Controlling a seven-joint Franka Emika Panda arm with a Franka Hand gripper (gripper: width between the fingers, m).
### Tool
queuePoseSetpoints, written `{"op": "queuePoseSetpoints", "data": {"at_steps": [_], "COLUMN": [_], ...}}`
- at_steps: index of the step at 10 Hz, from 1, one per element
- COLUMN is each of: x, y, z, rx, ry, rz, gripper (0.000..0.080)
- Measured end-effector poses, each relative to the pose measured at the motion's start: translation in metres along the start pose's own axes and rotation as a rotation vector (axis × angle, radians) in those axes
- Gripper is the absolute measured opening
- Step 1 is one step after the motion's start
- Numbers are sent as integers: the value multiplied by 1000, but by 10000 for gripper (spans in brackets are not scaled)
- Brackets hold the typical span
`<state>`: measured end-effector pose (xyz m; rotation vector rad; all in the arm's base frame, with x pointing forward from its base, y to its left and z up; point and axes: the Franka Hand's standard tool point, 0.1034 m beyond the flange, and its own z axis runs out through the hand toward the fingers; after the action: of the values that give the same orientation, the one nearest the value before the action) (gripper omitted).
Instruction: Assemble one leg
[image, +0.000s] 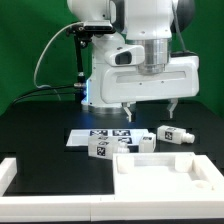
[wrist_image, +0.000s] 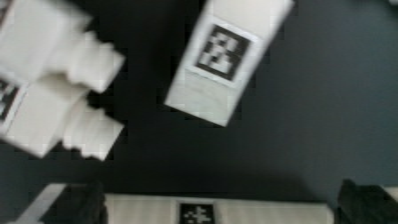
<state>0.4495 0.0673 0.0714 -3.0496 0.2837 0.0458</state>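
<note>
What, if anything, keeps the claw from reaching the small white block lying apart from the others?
Probably nothing, so yes. The claw hangs open just above, and that block lies alone with nothing over it.

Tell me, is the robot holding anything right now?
Nothing is held. The gripper hangs open and empty above the legs.

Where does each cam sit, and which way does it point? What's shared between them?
Exterior view: off the arm, in front of the robot, looking slightly down across the black table; shows the arm and the open gripper above the legs.
Wrist view: on the wrist, looking down at the table; shows several tagged legs close up, with dark fingertips at the frame's edge.
Shared: white tagged legs on the black table; individual legs can't be matched.
</note>
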Motion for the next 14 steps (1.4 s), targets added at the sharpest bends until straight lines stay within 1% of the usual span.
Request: {"op": "queuePoseSetpoints", "data": {"at_steps": [1, 4, 5, 6, 7, 8, 9, 10, 11, 12, 13, 14], "x": [0, -1, -3, -9, -5, -2, 4, 3, -2, -3, 0, -7], "y": [0, -2, 1, 12, 13, 11, 10, 6, 8, 9, 8, 9], "z": [5, 3, 4, 2, 0, 0, 3, 3, 3, 5, 7, 7], "rx": [21, 21, 18, 9, 6, 21, 36, 37, 39, 39, 42, 44], "ry": [-14, -24, -45, -193, -335, -475, -555, -593, -659, -727, -755, -840], "rz": [87, 84, 63, 45, 72, 96, 108, 100, 90, 88, 86, 73], "gripper": [649, 649, 649, 649, 649, 649, 649, 649, 649, 649, 649, 649]}}
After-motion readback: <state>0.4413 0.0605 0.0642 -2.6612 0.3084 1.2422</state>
